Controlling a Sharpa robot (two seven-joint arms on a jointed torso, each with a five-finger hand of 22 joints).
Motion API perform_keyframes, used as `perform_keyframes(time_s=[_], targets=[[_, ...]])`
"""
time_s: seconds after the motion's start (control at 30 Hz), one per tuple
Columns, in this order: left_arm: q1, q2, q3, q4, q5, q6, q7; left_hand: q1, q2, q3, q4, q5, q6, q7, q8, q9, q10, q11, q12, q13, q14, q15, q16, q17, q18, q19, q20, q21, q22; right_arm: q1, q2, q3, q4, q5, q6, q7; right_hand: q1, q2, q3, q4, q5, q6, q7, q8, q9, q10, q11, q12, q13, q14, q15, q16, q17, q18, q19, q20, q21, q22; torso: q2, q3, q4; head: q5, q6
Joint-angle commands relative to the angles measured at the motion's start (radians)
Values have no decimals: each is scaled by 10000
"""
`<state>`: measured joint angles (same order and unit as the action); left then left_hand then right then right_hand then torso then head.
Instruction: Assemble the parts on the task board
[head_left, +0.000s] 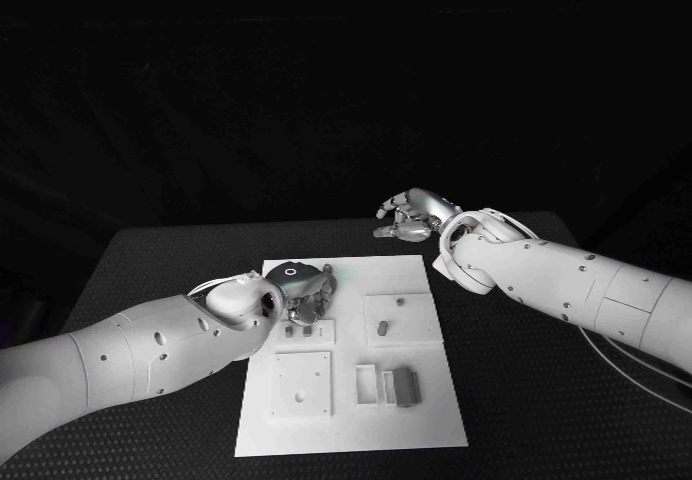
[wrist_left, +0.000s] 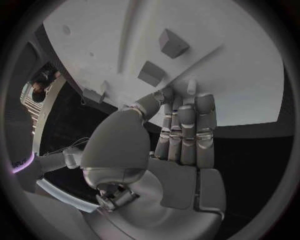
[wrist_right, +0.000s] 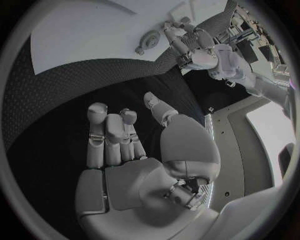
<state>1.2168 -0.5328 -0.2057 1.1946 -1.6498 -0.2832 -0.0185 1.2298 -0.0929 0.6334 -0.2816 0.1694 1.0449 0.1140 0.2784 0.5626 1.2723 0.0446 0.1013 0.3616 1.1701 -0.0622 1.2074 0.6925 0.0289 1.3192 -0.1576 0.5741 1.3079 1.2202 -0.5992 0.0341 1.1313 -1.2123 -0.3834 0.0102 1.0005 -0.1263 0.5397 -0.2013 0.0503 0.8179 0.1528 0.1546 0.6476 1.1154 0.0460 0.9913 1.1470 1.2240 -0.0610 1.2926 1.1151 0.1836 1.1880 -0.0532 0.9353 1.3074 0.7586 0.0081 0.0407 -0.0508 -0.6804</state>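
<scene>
1. Head view: the flat white rectangular task board (head_left: 433, 400) lies mid-bench on the black textured bench (head_left: 159, 260). The left robot hand (head_left: 300, 290) is down on the board's far left corner, over small grey parts (head_left: 306, 328). The right robot hand (head_left: 410, 217) hovers beyond the board's far edge, fingers curled, nothing in them.
2. Left wrist view: the left hand's fingers (wrist_left: 187, 120) lie curled together, tips at a pale peg (wrist_left: 192, 86); whether they grip it, I cannot tell.
3. Right wrist view: the right hand hangs empty above bare bench.
4. Risk, as I judge it: a blind contact may tilt the peg or shift the board.
</scene>
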Motion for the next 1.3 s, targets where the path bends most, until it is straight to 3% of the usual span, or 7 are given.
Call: perform_keyframes(time_s=[0.03,0.23,0.4,0.8,1.0,1.3], targets=[[11,-54,140,126,208,-86,97,-40,49,26,10,-69,76,-26,69,11,106,27,3,67,66,-24,43,15,1142,94,-11,44,215,-2,-15,1,20,-27,90,76,-1,2,-5,10,-26,13,65,41,-8,-32,-15,35,-13,-53,-39,-32,4,782,-21,-71,-24,165,2,-1,2,3,6],[18,-253,482,332,314,-126,65,-74,50,20,31,-80,81,-26,71,13,112,23,-7,82,77,-28,42,16,1137,106,-18,52,213,-2,-23,1,25,-27,94,71,1,2,-6,9,-26,13,65,41,-8,-32,-16,36,-14,-52,-39,-32,5,782,-20,-71,-24,165,-1,-2,11,18,18],[33,-472,595,511,480,-48,21,-115,49,10,56,-97,83,-25,71,14,113,21,-20,95,84,-30,39,17,1131,112,-24,57,212,-2,-37,1,22,-27,101,67,2,2,-5,9,-26,14,65,41,-8,-31,-16,37,-15,-51,-39,-32,5,782,-19,-72,-23,165,1,-1,7,31,15],[152,-1152,631,904,757,436,-160,-268,25,-51,137,-205,82,-21,69,18,114,20,-69,137,78,-31,21,20,1114,103,-39,70,215,-2,-76,1,26,-27,111,60,2,1,-7,9,-26,15,64,43,-7,-31,-16,39,-17,-50,-40,-32,6,782,-18,-72,-23,165,-3,4,20,44,-7],[150,-1338,626,1011,853,428,-172,-301,9,-66,158,-225,83,-21,69,20,115,20,-82,148,75,-32,18,22,1110,96,-41,73,216,-2,-91,1,20,-27,112,55,2,1,-7,9,-26,16,64,43,-7,-30,-17,40,-18,-49,-40,-32,6,782,-18,-73,-23,165,4,-15,10,62,-14],[147,-1541,620,1134,984,521,-171,-330,0,-76,184,-243,81,-21,68,22,117,20,-96,159,72,-32,15,24,1107,91,-44,75,215,-2,-98,1,17,-27,115,53,4,1,-7,9,-26,16,63,43,-7,-30,-17,41,-20,-48,-41,-32,7,782,-17,-74,-22,165,4,-7,7,77,-23]])
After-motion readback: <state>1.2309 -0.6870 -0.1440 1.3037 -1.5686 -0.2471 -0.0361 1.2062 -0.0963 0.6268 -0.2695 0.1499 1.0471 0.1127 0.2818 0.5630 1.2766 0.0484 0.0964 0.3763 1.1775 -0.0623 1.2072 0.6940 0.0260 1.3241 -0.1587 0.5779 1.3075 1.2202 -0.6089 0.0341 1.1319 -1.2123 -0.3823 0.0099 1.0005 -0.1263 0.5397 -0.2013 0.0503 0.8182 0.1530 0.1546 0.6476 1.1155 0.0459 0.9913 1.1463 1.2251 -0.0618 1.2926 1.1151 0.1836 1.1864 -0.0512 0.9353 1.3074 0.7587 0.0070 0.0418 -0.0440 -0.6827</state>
